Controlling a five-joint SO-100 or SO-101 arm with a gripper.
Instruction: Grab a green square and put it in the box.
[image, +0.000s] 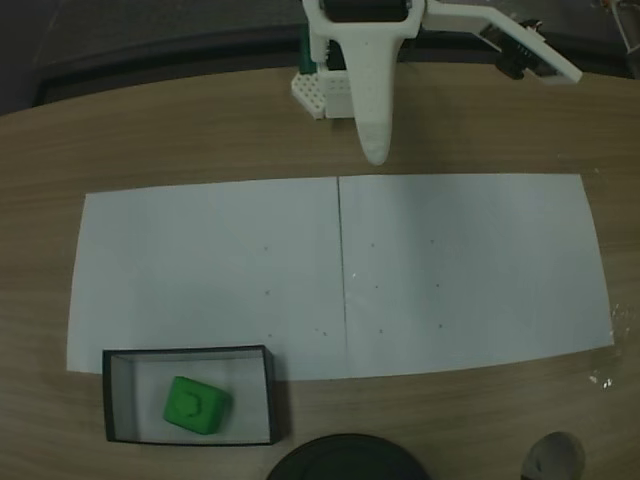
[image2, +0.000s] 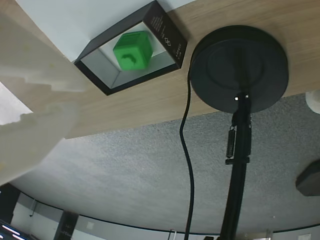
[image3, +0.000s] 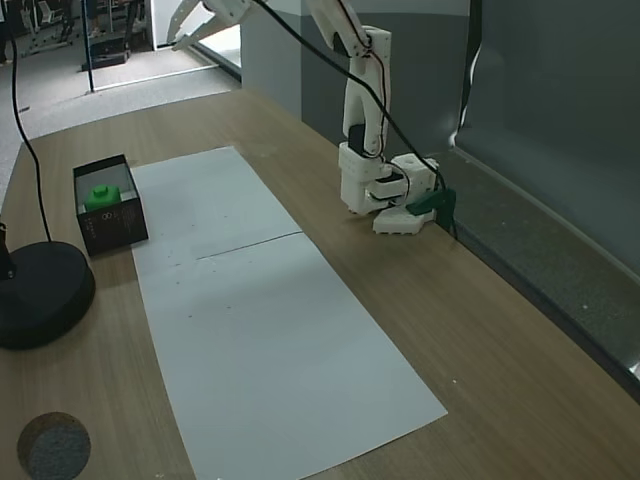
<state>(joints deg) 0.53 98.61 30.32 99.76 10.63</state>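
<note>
The green square (image: 196, 405) lies inside the box (image: 120, 362), a low black-walled tray with a pale floor, at the near left of the table in a fixed view. It rests free on the floor of the box (image3: 128, 222), and the green square (image3: 101, 196) is untouched. My white gripper (image: 375, 150) is raised at the far side of the table, far from the box, holding nothing. High in the top left of a fixed view hangs the gripper (image3: 180, 40). In the wrist view its fingers (image2: 30, 65) are closed, and the square (image2: 132, 50) sits in the box (image2: 167, 35) beyond.
White paper sheets (image: 450, 270) cover the middle of the wooden table. A dark round stand base (image3: 40, 295) with a pole and cable (image2: 187, 150) sits beside the box. The arm's white base (image3: 385, 195) stands at the table's far edge.
</note>
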